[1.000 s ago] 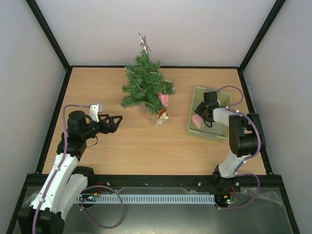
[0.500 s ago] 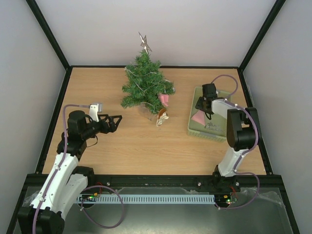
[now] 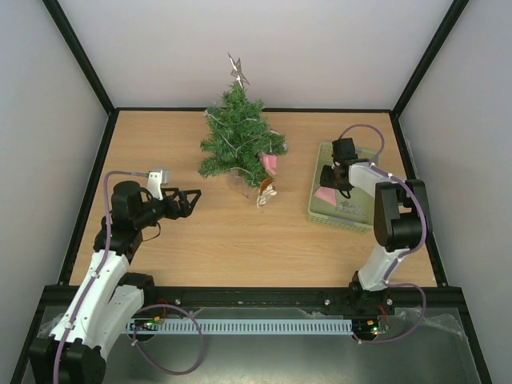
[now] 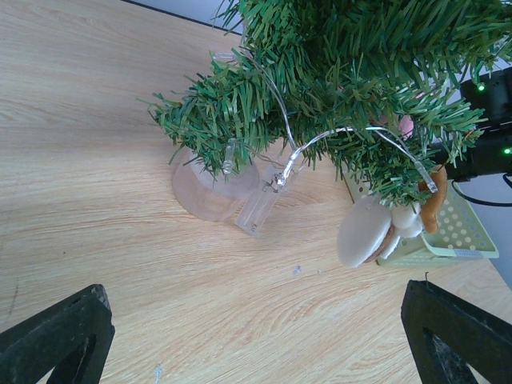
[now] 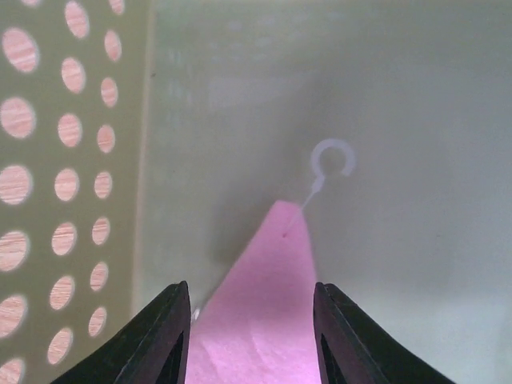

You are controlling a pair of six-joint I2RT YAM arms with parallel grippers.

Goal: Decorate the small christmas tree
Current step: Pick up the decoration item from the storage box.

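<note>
Currently, right pincer point(image 5: 250, 294): mine, low inside the green basket point(image 3: 318, 211), fingers point(image 5: 170, 336) parted.
Hold: pink ornament point(image 5: 256, 336) fills the gap between my right fingers, its edges at both of them; cannot tell whether they press on it.
Ornament detail: pointed tip aimed away from the wrist, small clear hook point(image 5: 332, 160) on it, lying on the basket floor.
Left pincer point(image 4: 256, 348): spread wide, nothing in it, low over the table point(image 3: 224, 240), facing the tree from the left, well apart from it.
Small christmas tree point(image 3: 240, 136): upright at the far middle of the table, left of the basket, on a pale base point(image 4: 210, 192).
On the tree: star point(image 3: 237, 70) at the top, light string point(image 4: 320, 140) through the branches, pink piece point(image 3: 270, 164) on the right side, round beige ornament point(image 4: 364, 232) hanging from a low branch.
</note>
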